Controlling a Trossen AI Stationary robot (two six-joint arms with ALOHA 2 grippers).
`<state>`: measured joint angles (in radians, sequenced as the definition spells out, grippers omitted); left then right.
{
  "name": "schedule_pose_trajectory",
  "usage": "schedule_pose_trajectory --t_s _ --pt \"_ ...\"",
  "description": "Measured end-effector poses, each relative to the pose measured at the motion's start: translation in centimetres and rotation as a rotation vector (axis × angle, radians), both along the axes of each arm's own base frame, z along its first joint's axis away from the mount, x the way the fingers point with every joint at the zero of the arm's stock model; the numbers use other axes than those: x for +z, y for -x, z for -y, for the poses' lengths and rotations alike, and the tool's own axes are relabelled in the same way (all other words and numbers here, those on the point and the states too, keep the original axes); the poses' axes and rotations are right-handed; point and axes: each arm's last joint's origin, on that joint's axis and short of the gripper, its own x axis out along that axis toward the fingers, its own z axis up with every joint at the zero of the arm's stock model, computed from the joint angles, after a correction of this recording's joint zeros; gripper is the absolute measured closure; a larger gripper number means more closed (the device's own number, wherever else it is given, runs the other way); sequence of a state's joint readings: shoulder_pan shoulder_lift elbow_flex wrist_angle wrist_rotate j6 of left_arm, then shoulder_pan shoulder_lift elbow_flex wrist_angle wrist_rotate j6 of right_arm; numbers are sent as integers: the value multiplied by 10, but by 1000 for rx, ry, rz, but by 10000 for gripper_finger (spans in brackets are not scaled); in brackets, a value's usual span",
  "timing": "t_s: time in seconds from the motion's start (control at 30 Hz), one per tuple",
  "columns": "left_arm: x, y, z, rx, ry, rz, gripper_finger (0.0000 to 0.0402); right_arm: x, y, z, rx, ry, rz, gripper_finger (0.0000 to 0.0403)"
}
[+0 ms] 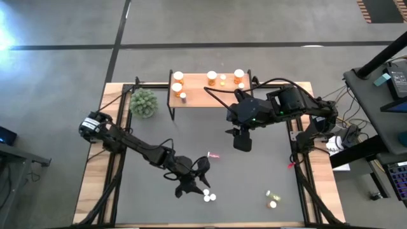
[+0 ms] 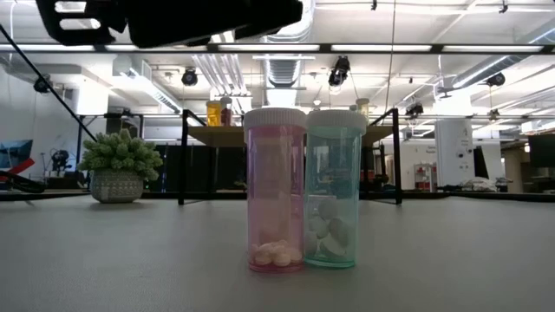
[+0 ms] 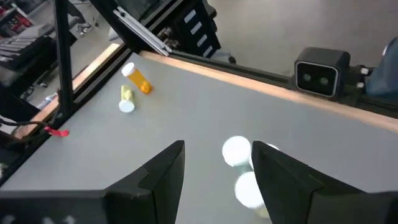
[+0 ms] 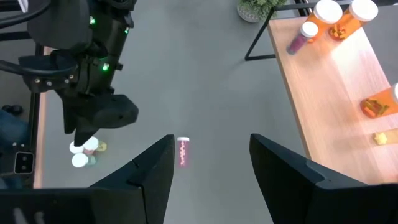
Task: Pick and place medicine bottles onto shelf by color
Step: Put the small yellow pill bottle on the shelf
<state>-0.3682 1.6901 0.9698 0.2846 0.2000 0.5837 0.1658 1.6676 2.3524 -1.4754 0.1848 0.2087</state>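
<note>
Three upright bottles [image 1: 208, 196] touching, near mat's front edge, right under left gripper [image 1: 197, 184], jaws spread, empty. Risk: clipping one cap, toppling all. Smooth clear plastic cylinders, white round caps. Pink bottle [image 1: 213, 155] lying mid-mat, could roll. Right gripper [image 1: 242, 141] spread, empty, near wood shelf [image 1: 197, 95].

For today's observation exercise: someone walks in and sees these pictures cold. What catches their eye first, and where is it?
In the low view, two upright bottles side by side fill the middle: a pink bottle and a teal bottle, both holding white pills. From above, the light-wood shelf at the mat's far edge carries orange bottles. The left end effector, open, hovers by three white caps near the front edge, while the right end effector, open, hangs near the shelf.
</note>
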Motion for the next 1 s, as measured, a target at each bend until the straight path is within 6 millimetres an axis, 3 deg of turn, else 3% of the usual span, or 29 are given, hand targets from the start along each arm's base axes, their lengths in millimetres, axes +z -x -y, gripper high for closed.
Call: schedule_pose_trajectory --t_s 0.27,0.6,1.0 --pt "-2 2 2 -10 2 -7 227 0 0 0 -1 0 0 204" --pt "-9 5 0 21 45 -67 163 0 0 0 -1 0 0 204" --pt "-37 -5 4 26 22 -122 162 0 0 0 -1 0 0 204"
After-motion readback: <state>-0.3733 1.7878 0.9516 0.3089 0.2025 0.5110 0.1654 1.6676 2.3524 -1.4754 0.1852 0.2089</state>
